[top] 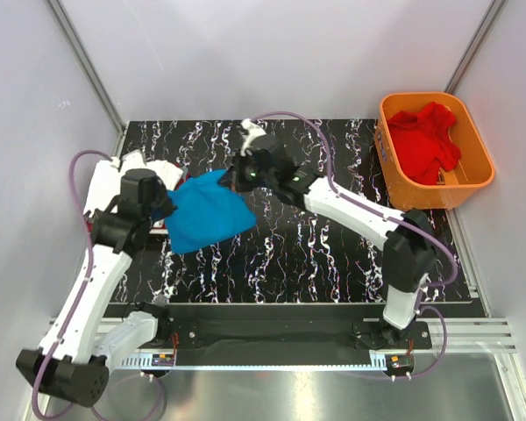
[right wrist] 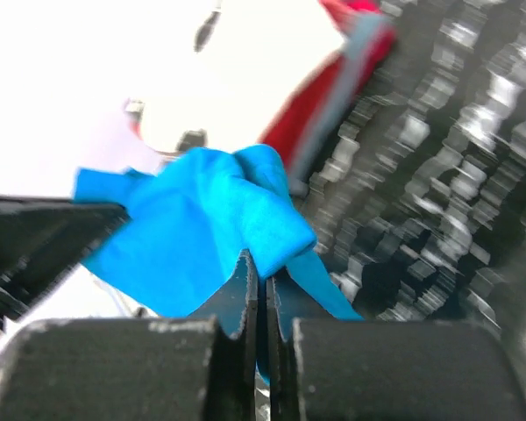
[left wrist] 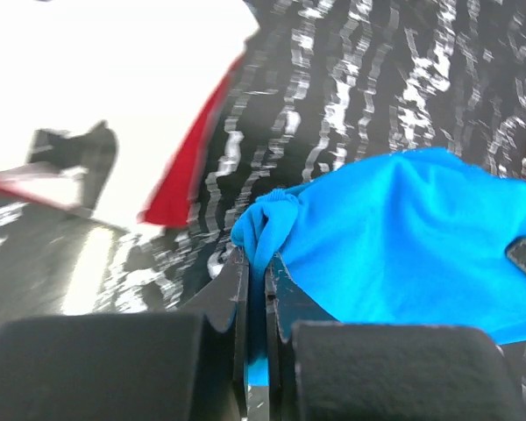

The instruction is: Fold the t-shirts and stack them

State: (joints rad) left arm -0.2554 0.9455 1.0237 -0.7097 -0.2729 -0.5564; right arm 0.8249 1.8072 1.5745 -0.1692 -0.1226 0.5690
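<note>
The blue shirt is being held over the left part of the surface, stretched between the two hands. One bunched edge of it is being pinched by the left hand, whose fingers are being pressed together on the cloth. Another edge is being pinched in the same way by the right hand. It is judged that the cloth is being gripped at two points so that it is spread and can be laid flat or carried, probably toward the pile just beside it. That pile is lying at the left edge of the surface: a white shirt on top, with a red shirt under it. A brighter red shirt is lying in the basket at the far right, well apart, so it is judged that this one is not yet folded.

In the top view the whole layout is being shown: both arms, the blue shirt between them, the pile and the basket. The grip itself is being hidden there by the wrists. In the wrist views the closed fingers and the cloth between them are being shown clearly, and the red edge under the white shirt is being seen both there and in the top view. Whether the blue shirt is touching the surface cannot be told.
</note>
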